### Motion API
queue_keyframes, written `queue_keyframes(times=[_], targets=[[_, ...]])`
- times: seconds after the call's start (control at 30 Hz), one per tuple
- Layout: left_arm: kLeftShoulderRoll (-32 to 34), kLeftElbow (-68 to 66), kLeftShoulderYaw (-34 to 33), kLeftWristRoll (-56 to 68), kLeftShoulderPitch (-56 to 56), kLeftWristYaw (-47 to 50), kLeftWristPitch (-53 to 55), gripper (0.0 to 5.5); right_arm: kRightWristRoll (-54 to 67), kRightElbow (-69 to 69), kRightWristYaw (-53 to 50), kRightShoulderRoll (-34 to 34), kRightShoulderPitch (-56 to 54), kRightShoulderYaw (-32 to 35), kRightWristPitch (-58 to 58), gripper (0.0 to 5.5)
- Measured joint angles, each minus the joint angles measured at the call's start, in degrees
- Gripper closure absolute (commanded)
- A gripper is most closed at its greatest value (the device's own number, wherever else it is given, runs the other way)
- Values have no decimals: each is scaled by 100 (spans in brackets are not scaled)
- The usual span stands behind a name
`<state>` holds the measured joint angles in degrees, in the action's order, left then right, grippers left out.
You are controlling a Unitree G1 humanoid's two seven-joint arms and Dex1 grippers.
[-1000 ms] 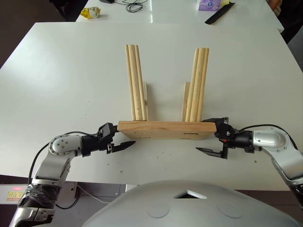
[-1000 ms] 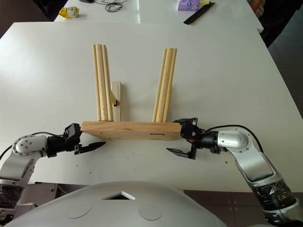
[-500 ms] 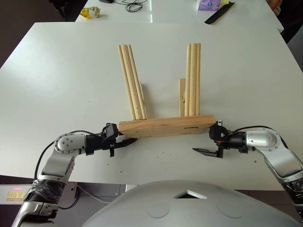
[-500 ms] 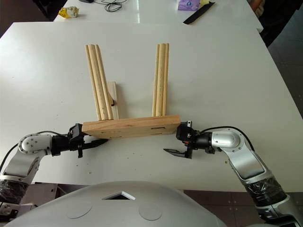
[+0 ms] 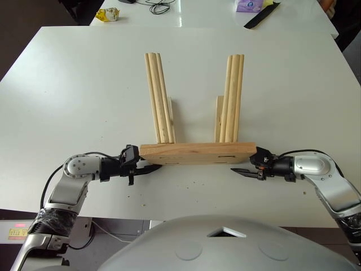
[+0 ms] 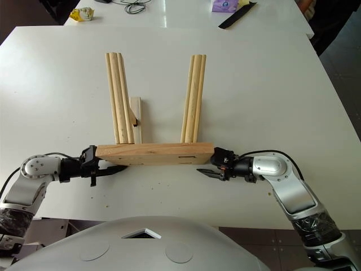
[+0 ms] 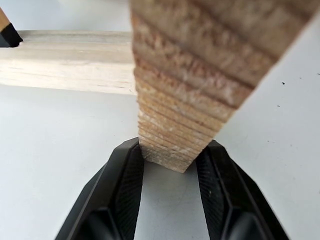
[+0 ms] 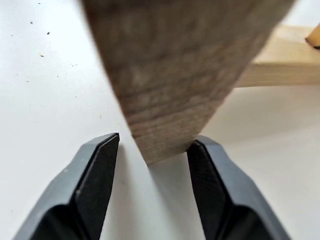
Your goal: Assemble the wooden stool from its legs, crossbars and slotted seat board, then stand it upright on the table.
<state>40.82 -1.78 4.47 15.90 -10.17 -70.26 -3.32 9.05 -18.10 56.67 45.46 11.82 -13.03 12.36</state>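
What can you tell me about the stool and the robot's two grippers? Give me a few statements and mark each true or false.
1. The stool lies on its side on the table, legs pointing away from the robot. True.
2. The right gripper holds a leg. False: it is at the right end of the seat board.
3. The left gripper is shut on the seat board's left end. True.
4. Both of the right gripper's fingers press the board. False: one finger stands clear of it.
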Motion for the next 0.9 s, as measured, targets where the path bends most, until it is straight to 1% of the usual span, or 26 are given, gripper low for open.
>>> queue_keyframes(times=[0.13,0.47,0.6,0.77,0.9], targets=[[36,-1,0,-2,3,-98,-6,400,56,-111,68,64,58,31,119,408],[132,28,-1,-1,12,-228,31,400,110,-288,114,122,220,27,215,414],[198,394,-72,12,-98,-210,310,400,201,-475,108,180,349,129,419,414],[373,1335,-433,320,-434,-123,1094,399,576,-1005,155,375,587,535,907,414],[541,2227,-880,669,-692,4,1794,399,1061,-1670,190,665,754,1112,1502,414]])
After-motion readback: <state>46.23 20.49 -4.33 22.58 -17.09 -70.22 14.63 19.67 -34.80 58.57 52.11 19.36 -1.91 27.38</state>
